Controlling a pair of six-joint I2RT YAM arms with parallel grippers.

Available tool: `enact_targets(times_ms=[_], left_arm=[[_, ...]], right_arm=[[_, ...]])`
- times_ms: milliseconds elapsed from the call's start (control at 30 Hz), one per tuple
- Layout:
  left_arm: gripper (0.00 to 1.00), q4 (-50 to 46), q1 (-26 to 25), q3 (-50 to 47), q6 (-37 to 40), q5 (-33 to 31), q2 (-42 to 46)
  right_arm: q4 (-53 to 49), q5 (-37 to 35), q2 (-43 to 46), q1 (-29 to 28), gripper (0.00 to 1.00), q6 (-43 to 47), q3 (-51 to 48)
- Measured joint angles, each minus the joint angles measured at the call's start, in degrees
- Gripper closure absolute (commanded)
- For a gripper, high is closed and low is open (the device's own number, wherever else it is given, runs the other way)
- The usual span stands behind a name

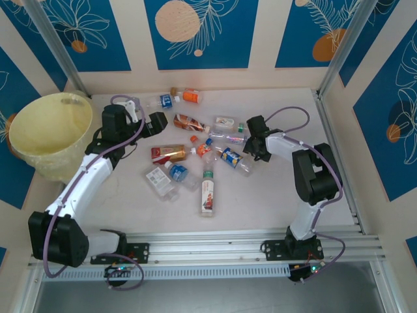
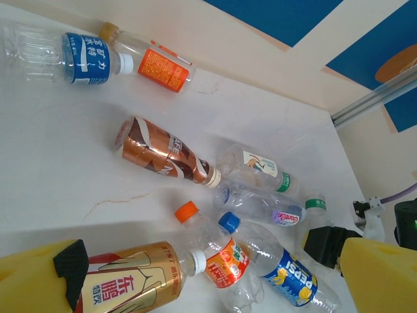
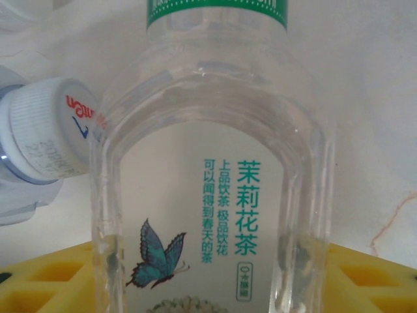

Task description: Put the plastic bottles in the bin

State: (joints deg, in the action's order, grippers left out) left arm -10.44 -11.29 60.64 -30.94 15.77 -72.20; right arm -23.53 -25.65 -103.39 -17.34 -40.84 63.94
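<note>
Right wrist view: the right gripper (image 3: 210,283) has its yellow fingers (image 3: 45,280) set wide on either side of a clear plastic bottle with a green band and butterfly label (image 3: 215,189). Whether they press it I cannot tell. The bottle seems to lie on the white table (image 3: 365,98), its long axis running straight away from the fingers, with a white-capped bottle (image 3: 45,130) just beside its left shoulder. From above, the large pale-yellow round bin (image 1: 49,156) sits at the far left, well apart, beyond the other bottles. The left gripper (image 1: 159,122), spread wide, is nearer it. A carry would likely cross the table, and the open room lies along the near edge.
</note>
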Motion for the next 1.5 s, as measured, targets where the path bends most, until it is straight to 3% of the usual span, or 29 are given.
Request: enact_targets(times_ms=[233, 433, 467, 733, 933, 1100, 1300, 1500], left_arm=[[0.00, -0.24, 0.00, 0.00, 0.00, 0.52, -0.90], [0.00, -0.28, 0.00, 0.37, 0.00, 4.85, -3.67], [0.00, -0.37, 0.00, 0.63, -0.02, 5.79, -4.22], [0.00, 1.62, -1.25, 0.96, -0.48, 10.95, -5.22], [0.00, 3.23, -4.72, 1.03, -0.90, 12.17, -7.58], [0.00, 4.63, -8.50, 3.17, -1.86, 15.17, -9.33], [0.00, 13.40, -10.54, 4.87, -7.72, 21.11, -13.00], [0.00, 15.56, -11.56, 4.87, -8.37, 19.45, -12.85]], right_arm=[[5.29, -3.10, 11.45, -0.55, 0.65, 1.20, -10.54], [13.05, -4.02, 21.57, -1.09, 0.99, 3.21, -17.44], [14.62, -3.96, 23.39, -1.51, 1.00, 4.13, -18.67], [25.51, 4.48, 33.88, -5.44, 1.00, 11.43, -23.28], [33.55, 12.74, 36.39, -9.53, 1.00, 15.54, -24.68], [34.45, 22.80, 33.59, -10.78, 1.00, 17.44, -22.38], [34.73, 31.80, 27.17, -13.57, 1.00, 17.97, -16.70], [34.23, 38.03, 23.06, -15.15, 1.00, 17.68, -11.39]])
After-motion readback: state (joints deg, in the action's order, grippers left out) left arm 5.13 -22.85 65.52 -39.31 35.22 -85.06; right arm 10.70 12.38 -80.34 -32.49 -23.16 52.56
